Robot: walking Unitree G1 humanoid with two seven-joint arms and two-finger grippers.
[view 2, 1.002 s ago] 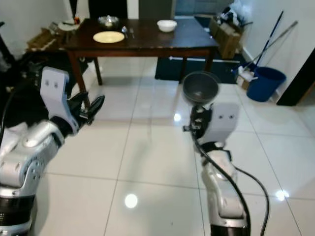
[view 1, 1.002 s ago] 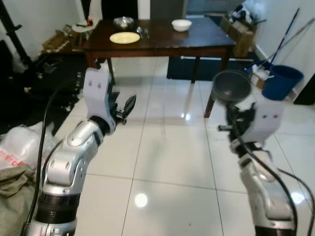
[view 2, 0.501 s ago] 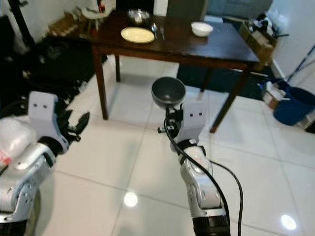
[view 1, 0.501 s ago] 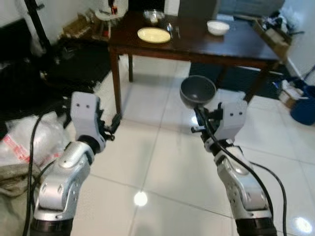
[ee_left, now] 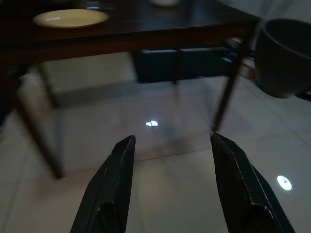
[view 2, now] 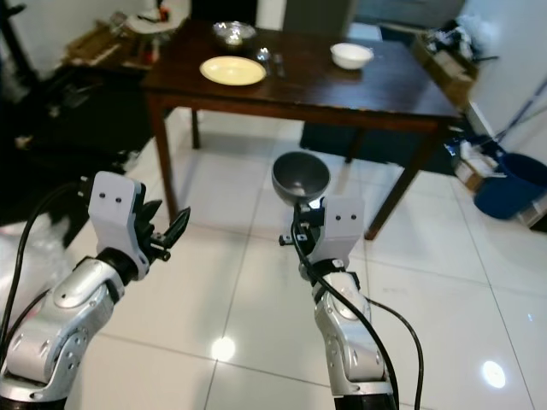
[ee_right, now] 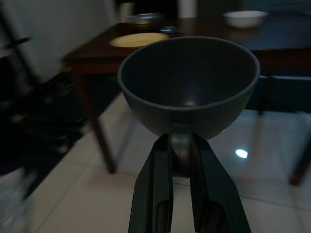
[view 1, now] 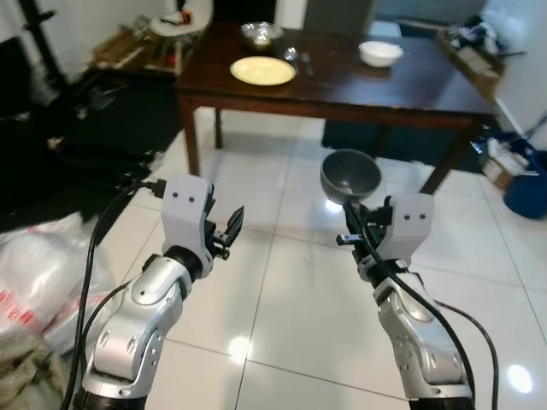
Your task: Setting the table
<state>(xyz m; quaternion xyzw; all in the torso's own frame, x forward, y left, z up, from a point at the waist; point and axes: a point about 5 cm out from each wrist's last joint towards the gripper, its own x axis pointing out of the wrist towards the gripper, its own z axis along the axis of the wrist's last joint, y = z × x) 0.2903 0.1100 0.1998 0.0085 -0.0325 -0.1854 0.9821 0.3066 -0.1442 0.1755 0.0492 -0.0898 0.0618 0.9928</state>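
The right gripper (ee_right: 181,160) pinches a grey bowl (view 1: 350,175) by its foot (rim up). The dark wooden table (view 1: 410,85) lies straight ahead, well apart. The left gripper (ee_left: 170,179) hovers spread, empty.

You can identify the small cutlery (view 1: 298,58) beside the yellow plate (view 1: 262,70) as a spoon and a fork. The dark table (view 1: 402,94) ends short of the frame's right edge.

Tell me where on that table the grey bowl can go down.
Bare patches on the table: the near edge in front of the white bowl, and the wide stretch right of the white bowl. It is crowded around the metal bowl and cutlery.
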